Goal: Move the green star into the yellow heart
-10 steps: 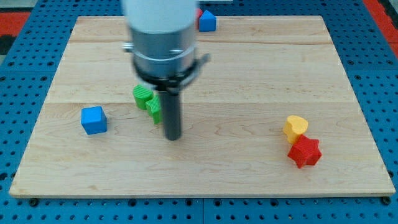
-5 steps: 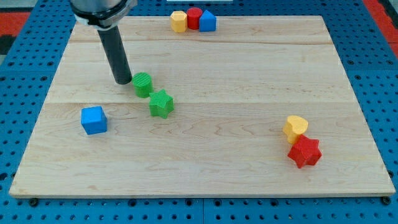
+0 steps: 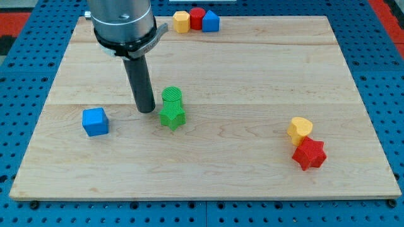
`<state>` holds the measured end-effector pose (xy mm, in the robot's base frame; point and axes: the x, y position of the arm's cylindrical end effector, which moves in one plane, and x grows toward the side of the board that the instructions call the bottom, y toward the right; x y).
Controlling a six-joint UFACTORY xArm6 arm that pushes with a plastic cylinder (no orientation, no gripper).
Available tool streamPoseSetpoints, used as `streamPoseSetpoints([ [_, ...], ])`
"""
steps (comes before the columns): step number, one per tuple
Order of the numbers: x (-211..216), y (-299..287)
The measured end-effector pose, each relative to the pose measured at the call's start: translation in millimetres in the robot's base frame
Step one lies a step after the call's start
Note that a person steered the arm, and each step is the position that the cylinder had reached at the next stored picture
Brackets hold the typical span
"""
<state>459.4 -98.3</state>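
My tip (image 3: 146, 110) rests on the wooden board (image 3: 252, 75) a little left of the board's middle, at the lower end of a straight dark rod that hangs from a grey cylindrical arm body near the top-left corner. There is no pincer here to be wide or narrow; the rod is plain and grips nothing.

The green star (image 3: 172, 116) lies just to the right of my tip and slightly nearer the bottom edge, close beside it; I cannot tell whether they touch. A green cylinder (image 3: 172, 96) sits directly behind the star, toward the top edge, and the two green blocks touch or nearly touch. It too is right of the rod, close to the shaft.

The yellow heart (image 3: 300, 128) lies well apart from the star, far over toward the right edge, at about the same distance from the bottom edge. A red star (image 3: 309, 154) sits against the heart on its bottom-edge side, touching it.

A blue cube (image 3: 95, 121) stands alone toward the left edge, left of my tip and a little lower.

Along the top edge, right of the arm body, three small blocks stand in a tight row: a yellow block (image 3: 182, 21), a red block (image 3: 197, 18) and a blue block (image 3: 211, 21). Their shapes are too small to make out.
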Motion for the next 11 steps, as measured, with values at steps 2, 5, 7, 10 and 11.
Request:
streamPoseSetpoints([
  [2,59,56],
  [5,56,191],
  [7,48,191],
  [10,15,157],
  [11,-29,151],
])
